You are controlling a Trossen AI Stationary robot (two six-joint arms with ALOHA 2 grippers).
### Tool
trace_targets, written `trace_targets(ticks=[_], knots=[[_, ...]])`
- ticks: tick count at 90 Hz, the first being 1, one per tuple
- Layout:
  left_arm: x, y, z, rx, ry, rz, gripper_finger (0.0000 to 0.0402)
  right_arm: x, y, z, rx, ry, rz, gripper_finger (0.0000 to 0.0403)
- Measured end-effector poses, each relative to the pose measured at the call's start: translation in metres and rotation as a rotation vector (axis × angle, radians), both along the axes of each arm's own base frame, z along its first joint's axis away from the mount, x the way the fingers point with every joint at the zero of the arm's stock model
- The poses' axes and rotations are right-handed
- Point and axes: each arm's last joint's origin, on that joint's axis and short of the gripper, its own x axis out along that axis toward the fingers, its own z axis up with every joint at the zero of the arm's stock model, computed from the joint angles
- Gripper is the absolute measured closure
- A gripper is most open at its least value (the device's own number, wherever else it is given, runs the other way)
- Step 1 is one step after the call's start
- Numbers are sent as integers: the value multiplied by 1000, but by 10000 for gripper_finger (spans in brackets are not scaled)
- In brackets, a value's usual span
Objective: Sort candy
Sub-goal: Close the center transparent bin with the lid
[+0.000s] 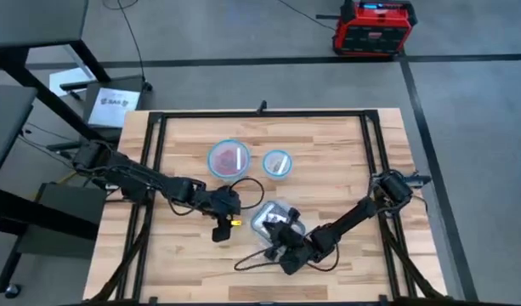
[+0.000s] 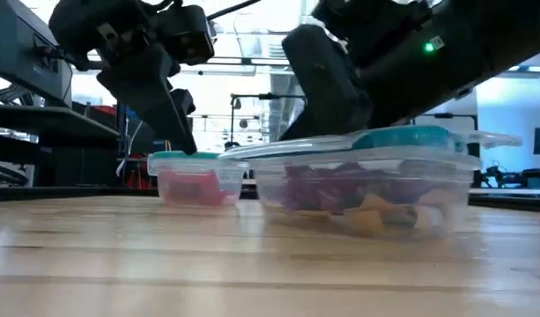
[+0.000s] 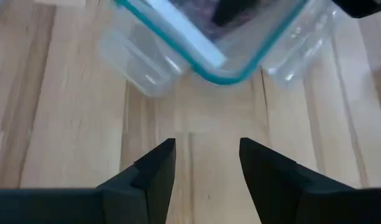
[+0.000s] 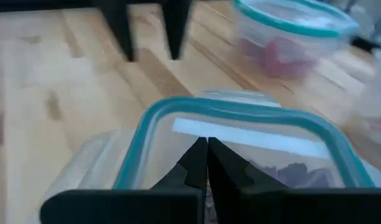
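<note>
From above, the wooden table (image 1: pixel 345 144) is carrying three clear blue-rimmed containers. A large round container (image 1: pixel 229 158) holding red candy (image 1: pixel 231 156) is sitting just toward 11 o'clock of the table's middle, and a smaller round container (image 1: pixel 277 162) is sitting just beside it at 3 o'clock. A rectangular container (image 1: pixel 271 218) is lying near 6 o'clock of them. The left gripper (image 1: pixel 222 223) is hanging at 9 o'clock of that rectangular box, close to it, with something small and yellow (image 1: pixel 235 223) showing beside it; what it is cannot be told. The right gripper (image 1: pixel 277 235) is reaching over the rectangular box from 5 o'clock.

At table height, the rectangular box is standing nearest, with purple and pale candy (image 2: pixel 340 195) lying inside on its floor. The red-filled round container is standing behind it at 9 o'clock. Both dark arms are coming down from 12 o'clock.

Past the left wrist, the left gripper (image 3: pixel 206 163) is holding its fingers spread apart above bare wood, gripping nothing, with a corner of the rectangular box lying ahead of them.

Past the right wrist, the right gripper (image 4: pixel 207 163) is pressing its fingers together, tips touching, inside the rim of the rectangular box. Whether a sweet is pinched between them cannot be told. Purple candy (image 4: pixel 289 173) is lying in the box beside the tips, and the red-filled round container is standing beyond.
</note>
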Motion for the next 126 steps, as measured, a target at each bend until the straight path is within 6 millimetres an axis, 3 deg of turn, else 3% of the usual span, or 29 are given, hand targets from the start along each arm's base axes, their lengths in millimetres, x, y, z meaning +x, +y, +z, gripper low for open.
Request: trace_targets(ticks=[18, 30, 42, 50, 61, 70, 82, 103, 126], knots=[[0, 0, 1, -6, -3, 5, 238, -7, -6, 14, -17, -18, -58, 403], [0, 0, 1, -27, -2, 24, 238, -14, -9, 56, 21, -74, -45, 403], [1, -2, 4, -87, -25, 65, 238, -43, -25, 99, 133, -38, -77, 403], [4, -5, 5, -131, -53, 85, 238, -70, -44, 113, 232, 114, -139, 403], [10, -9, 1, -160, -81, 93, 238, -103, -66, 105, 299, 302, -269, 403], [17, -11, -14, -175, -46, 109, 238, -125, -76, 95, 367, 317, -303, 403], [25, -14, -31, -193, -30, 119, 238, -140, -83, 67, 507, 261, -241, 403], [35, -8, -34, -219, -90, 138, 237, -151, -92, 29, 662, 167, -97, 403], [40, 2, -31, -234, -134, 171, 237, -139, -85, 20, 661, 81, 34, 403]])
